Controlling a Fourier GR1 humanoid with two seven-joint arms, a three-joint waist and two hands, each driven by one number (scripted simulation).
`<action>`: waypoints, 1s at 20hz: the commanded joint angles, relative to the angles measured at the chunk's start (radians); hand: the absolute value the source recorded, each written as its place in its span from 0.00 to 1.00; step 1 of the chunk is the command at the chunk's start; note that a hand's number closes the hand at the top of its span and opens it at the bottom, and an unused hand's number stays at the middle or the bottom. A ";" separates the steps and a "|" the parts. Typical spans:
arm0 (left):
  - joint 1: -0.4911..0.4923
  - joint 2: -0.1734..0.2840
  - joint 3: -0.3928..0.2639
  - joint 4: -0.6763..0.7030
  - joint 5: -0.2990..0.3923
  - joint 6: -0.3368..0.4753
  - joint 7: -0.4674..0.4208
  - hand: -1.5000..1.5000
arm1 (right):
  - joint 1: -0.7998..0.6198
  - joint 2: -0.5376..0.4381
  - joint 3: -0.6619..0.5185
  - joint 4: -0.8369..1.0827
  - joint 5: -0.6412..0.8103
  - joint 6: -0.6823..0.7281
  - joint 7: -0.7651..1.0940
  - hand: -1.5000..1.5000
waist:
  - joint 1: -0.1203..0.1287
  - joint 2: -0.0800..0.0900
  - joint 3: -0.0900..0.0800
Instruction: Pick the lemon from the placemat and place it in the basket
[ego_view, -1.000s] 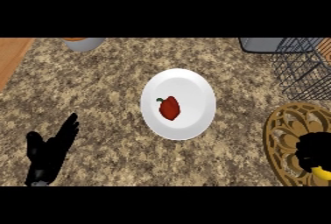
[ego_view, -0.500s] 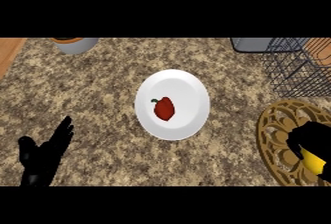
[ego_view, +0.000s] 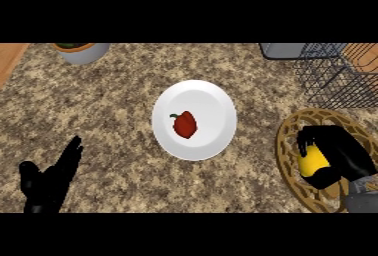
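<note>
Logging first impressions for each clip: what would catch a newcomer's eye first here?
The white plate at the counter's centre, holding a red pepper, stands out most. At lower right, the right hand curls round the yellow lemon over the round woven placemat, with the wire basket just beyond it.

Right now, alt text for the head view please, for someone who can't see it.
The robot's right hand curls its fingers round a yellow lemon over a round woven placemat at the right of a speckled counter. A white plate holding a red pepper sits mid-counter, a wire basket upper right, and the open left hand rests lower left.
</note>
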 joint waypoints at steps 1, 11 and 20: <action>0.061 -0.004 -0.009 0.058 0.007 0.002 0.045 0.50 | -0.030 0.261 -0.095 -0.089 -0.225 -0.058 0.095 1.00 | 0.007 0.015 0.005; 0.025 -0.024 -0.013 0.126 -0.003 -0.004 0.060 0.50 | -0.297 0.200 -0.331 -0.504 -0.367 0.040 0.607 1.00 | 0.007 0.017 -0.002; -0.009 -0.022 -0.029 0.083 -0.031 -0.010 0.092 0.50 | -0.628 -0.062 -0.591 -0.323 -0.522 0.141 0.864 1.00 | 0.050 0.027 0.002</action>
